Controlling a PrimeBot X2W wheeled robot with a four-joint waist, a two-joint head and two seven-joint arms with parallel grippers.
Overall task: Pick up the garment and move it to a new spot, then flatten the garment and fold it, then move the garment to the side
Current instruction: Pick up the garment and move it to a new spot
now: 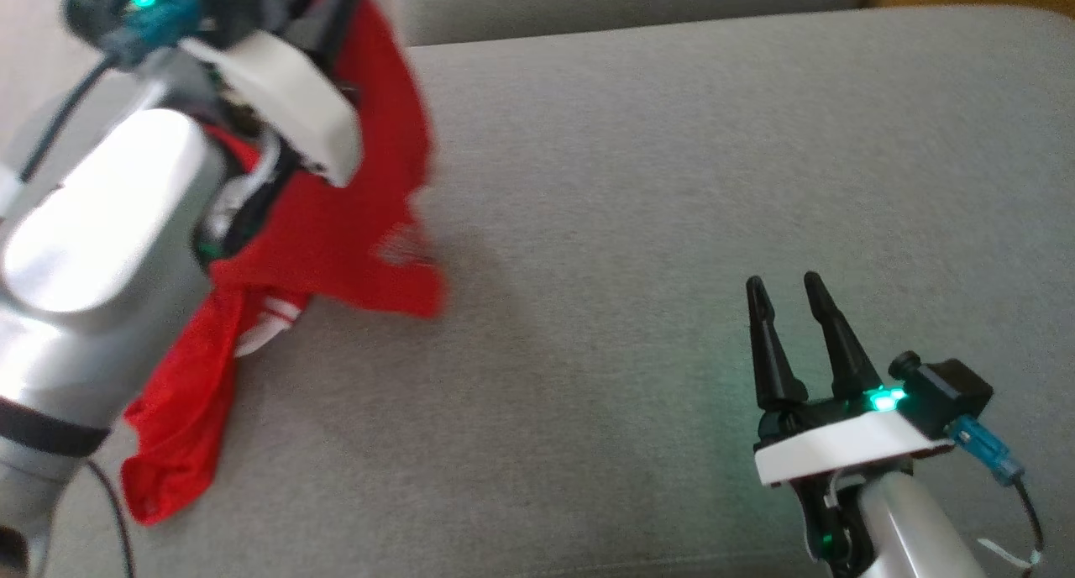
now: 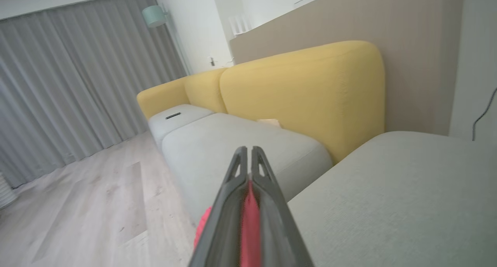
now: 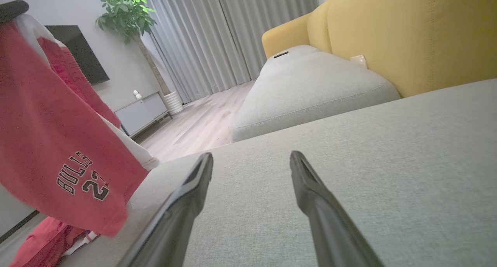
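At the sofa (image 1: 672, 183) edge, the left gripper (image 2: 247, 154) pinches the garment (image 1: 336, 250), which looks soft, light and limp. The right gripper (image 1: 785, 288), spread and empty, could take its hanging hem.

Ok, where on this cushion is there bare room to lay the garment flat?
Free: the middle of the grey cushion, from the red garment at left to the right end effector at lower right. Crowded: the left edge, where the garment hangs from the left end effector.
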